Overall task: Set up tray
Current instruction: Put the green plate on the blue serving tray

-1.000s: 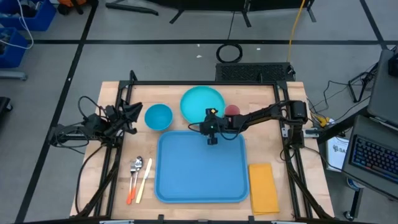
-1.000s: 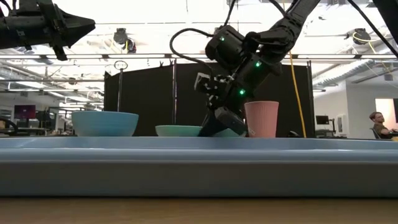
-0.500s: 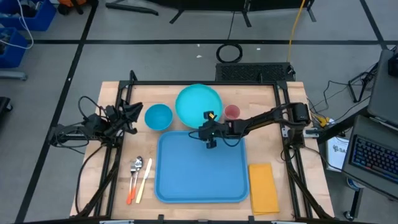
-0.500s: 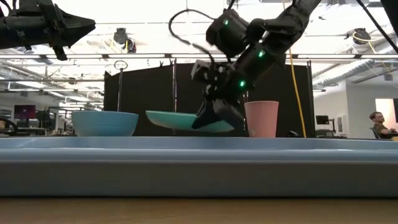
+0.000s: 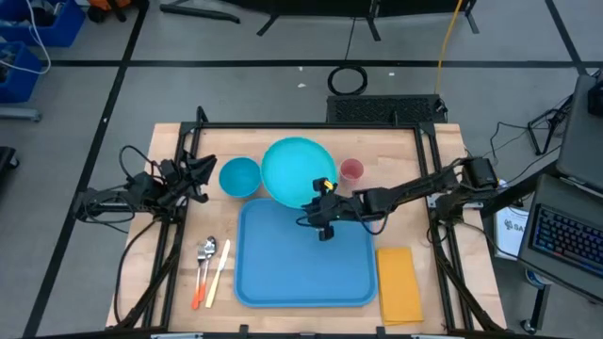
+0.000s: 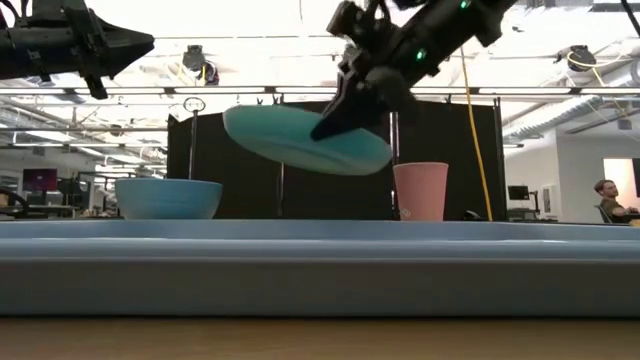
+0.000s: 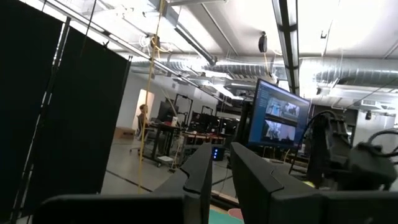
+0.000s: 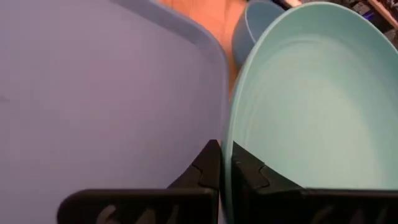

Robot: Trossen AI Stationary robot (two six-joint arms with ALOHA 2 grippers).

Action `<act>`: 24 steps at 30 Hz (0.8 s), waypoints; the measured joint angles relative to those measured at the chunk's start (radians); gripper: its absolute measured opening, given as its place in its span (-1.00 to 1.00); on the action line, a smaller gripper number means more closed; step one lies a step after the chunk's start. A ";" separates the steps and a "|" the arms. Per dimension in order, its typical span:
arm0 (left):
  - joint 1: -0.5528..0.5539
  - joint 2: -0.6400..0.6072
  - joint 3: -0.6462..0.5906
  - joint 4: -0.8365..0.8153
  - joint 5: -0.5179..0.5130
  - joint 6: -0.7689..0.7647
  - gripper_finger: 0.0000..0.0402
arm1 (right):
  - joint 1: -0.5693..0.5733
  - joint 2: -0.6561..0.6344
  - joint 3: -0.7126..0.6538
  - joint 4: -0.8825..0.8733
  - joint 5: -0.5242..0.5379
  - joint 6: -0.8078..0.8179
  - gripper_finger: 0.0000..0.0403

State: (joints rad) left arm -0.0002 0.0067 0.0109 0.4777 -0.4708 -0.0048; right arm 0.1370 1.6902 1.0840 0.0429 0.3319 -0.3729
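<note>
The blue tray lies flat on the wooden table, toward its near edge. Above the tray's far rim hangs a round turquoise plate, with my right gripper shut on it; the low view shows the plate in the air. My left gripper waits at the table's left side, off the table top. Its fingers stand a narrow gap apart with nothing between them. My right gripper pinches the plate's rim on its near right side, one finger on the plate's upper face and one below. The fingers come from the table's right, slanting down. The plate is lifted clear and tilted, its left side higher.
A blue bowl and a pink cup stand on the table beyond the tray. Cutlery lies left of the tray, and a yellow napkin right of it. A person sits far off in the room.
My right gripper has risen and drawn toward the table's near edge, still shut on the plate. The plate, which lay on the table behind the tray, is now lifted clear and tilted over the tray's far rim.
</note>
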 joint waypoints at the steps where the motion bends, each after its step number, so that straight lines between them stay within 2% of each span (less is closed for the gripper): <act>1: 0.000 0.000 0.000 0.000 -0.001 0.000 -0.69 | 0.008 -0.011 0.000 -0.010 -0.018 0.009 -1.00; 10: 0.000 0.000 0.000 -0.005 -0.003 0.000 -0.69 | 0.061 -0.030 0.001 -0.038 -0.206 0.109 -1.00; 16: 0.000 0.000 0.000 -0.006 -0.003 0.000 -0.69 | 0.116 -0.030 0.001 -0.058 -0.216 0.130 -1.00; 20: 0.000 0.000 0.000 -0.006 -0.003 0.000 -0.69 | 0.144 -0.029 0.001 -0.066 -0.287 0.155 -1.00; 24: 0.000 0.000 0.000 -0.007 -0.003 0.000 -0.69 | 0.172 -0.029 0.001 -0.080 -0.311 0.197 -1.00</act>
State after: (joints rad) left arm -0.0002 0.0063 0.0109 0.4709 -0.4736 -0.0048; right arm 0.3086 1.6610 1.0851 -0.0375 0.0213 -0.1754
